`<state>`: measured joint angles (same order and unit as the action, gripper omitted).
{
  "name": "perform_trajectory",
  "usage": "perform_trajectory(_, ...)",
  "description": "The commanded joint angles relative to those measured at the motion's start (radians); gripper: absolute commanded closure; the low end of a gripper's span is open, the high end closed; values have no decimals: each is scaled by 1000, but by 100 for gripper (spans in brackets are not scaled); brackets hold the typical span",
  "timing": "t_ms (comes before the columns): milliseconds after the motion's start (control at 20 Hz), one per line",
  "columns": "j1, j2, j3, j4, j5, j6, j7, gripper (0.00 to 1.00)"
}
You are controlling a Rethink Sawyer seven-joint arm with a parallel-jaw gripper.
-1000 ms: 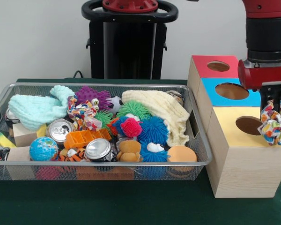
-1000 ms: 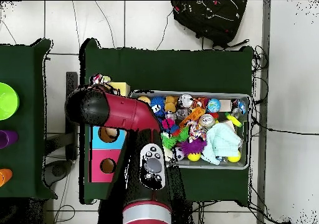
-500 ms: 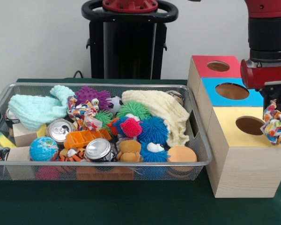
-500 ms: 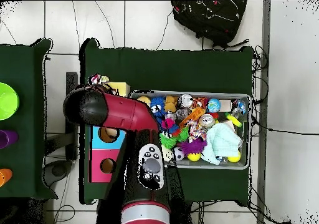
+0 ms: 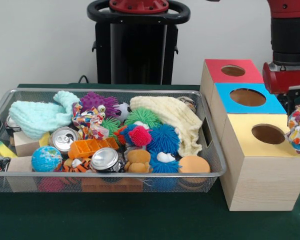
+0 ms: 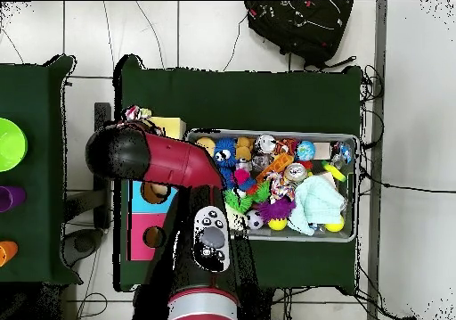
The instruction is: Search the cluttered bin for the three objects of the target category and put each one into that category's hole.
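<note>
- The wire bin (image 5: 210, 172) on the green table (image 5: 140, 220) is crowded with toys, cans and cloths, among them a second knotted rope toy (image 5: 90, 121).
- Three wooden boxes stand just beside it: the yellow-topped box (image 5: 255, 175) nearest, then blue (image 5: 225, 97), then red (image 5: 212, 70), each with a round hole.
- The gripper (image 5: 296, 107) is clamped on a multicoloured knotted rope toy (image 5: 299, 131), which hangs at the yellow-topped box's outer edge, beside its hole (image 5: 268, 134).

Green table (image 5: 140, 220): wire bin (image 5: 217, 172), wooden hole boxes (image 5: 255, 187) just beside.
</note>
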<state>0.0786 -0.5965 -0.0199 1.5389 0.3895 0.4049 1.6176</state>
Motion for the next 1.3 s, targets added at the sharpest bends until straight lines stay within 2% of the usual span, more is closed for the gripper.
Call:
perform_trajectory(50, -2, 55, 48, 120, 48, 146, 263, 100)
perform_trajectory(450, 41, 65, -12, 100, 52, 246, 319, 100)
perform_trajectory(1300, 16, 73, -10, 113, 56, 210, 262, 100)
